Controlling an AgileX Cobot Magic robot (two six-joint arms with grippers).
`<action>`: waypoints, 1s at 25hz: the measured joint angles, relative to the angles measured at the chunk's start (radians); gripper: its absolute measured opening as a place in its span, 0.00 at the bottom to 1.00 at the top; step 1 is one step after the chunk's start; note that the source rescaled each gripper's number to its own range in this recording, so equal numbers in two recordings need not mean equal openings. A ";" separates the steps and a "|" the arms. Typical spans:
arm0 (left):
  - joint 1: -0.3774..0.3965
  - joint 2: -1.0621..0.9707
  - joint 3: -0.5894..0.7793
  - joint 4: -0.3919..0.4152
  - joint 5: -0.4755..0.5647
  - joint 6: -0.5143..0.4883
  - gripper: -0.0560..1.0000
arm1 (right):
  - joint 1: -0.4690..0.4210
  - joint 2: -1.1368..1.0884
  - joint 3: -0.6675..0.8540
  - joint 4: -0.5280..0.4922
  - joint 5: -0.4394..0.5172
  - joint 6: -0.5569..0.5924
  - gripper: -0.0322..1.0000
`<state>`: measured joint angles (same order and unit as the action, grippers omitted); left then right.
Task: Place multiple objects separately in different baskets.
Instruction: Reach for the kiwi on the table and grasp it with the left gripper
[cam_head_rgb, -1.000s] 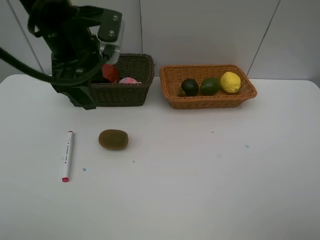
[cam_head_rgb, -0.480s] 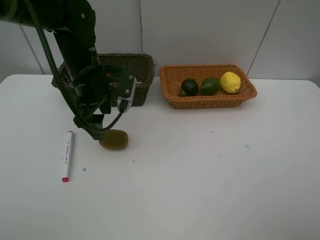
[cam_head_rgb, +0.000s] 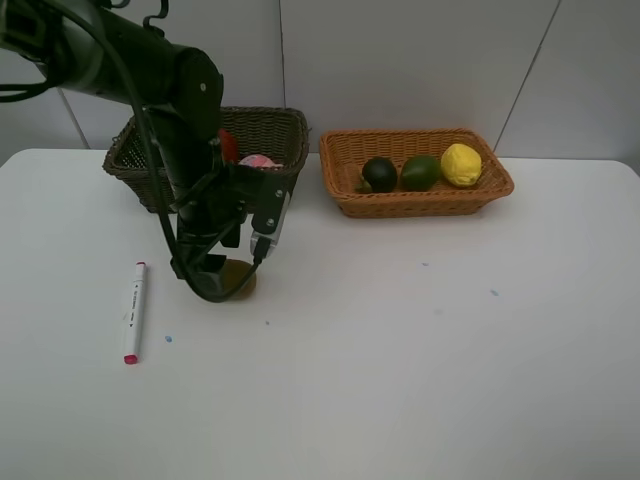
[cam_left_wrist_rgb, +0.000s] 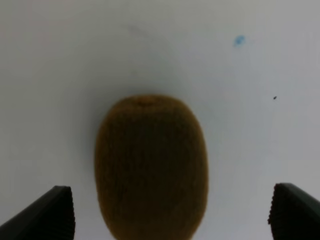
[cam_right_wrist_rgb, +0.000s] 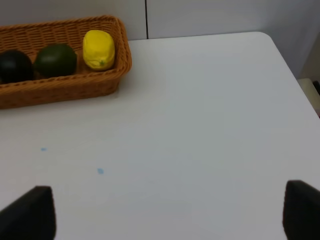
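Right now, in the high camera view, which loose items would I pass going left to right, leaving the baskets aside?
In order: marker → kiwi.

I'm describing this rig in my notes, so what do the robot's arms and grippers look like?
The left arm is glossy black with rounded links, looping black cables and a pale grey module near the wrist. The left gripper and right gripper show dark, wedge-shaped fingertips. The right arm is out of view.
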<state>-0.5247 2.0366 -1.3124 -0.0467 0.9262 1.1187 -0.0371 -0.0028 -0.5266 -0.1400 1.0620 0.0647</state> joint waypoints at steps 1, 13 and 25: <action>0.000 0.006 0.000 0.001 -0.003 0.003 1.00 | 0.000 0.000 0.000 0.000 0.000 0.000 0.99; 0.000 0.071 0.000 0.027 -0.050 0.011 0.99 | 0.000 0.000 0.000 0.000 0.000 0.000 0.99; 0.000 0.071 0.000 0.033 -0.050 0.012 0.65 | 0.000 0.000 0.000 0.000 0.000 0.000 0.99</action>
<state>-0.5247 2.1080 -1.3124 -0.0141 0.8767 1.1305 -0.0371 -0.0028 -0.5266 -0.1400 1.0620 0.0647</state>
